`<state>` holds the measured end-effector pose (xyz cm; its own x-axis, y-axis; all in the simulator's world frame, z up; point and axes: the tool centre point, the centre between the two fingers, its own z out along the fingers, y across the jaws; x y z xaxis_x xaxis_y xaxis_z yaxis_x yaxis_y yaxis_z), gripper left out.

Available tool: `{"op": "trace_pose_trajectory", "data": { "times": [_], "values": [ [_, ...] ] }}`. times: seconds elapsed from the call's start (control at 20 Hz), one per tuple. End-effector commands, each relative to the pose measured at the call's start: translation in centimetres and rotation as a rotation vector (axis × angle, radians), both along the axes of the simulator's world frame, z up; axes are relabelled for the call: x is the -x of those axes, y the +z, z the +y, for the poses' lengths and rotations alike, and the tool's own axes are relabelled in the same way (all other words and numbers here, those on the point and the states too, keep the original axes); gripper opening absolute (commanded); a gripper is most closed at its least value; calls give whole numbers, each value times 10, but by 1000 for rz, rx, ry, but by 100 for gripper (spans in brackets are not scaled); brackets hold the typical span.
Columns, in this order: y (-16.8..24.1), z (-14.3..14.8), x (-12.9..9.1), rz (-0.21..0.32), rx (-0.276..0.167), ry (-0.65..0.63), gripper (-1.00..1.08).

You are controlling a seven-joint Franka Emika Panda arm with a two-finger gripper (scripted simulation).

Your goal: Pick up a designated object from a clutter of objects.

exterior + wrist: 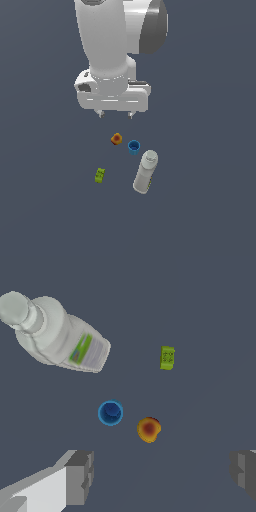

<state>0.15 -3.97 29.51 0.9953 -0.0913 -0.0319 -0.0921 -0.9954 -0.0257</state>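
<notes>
Exterior view | arm vertical above clutter | end effector (115, 114) wide open, empty | lime-green brick (100, 175) untouched

Exterior view high, distant; wrist view downward, closer; same 4 items.

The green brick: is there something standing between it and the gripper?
Nothing visible does. The open gripper hangs near the rounded orange object. The brick lies apart, toward the exterior view's left, with bare floor around it. The blue cup and white bottle lie on the other side, off the path.
</notes>
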Motion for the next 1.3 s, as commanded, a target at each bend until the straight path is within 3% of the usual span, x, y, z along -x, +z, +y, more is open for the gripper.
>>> {"op": "trace_pose_trajectory", "data": {
  "times": [0.0,0.55,1.25],
  "values": [
    [0,0,0,0,0,0,100],
    [7,15,-8,-44,-19,28,100],
    [-25,-1,-32,-41,-13,10,100]
  ]
}}
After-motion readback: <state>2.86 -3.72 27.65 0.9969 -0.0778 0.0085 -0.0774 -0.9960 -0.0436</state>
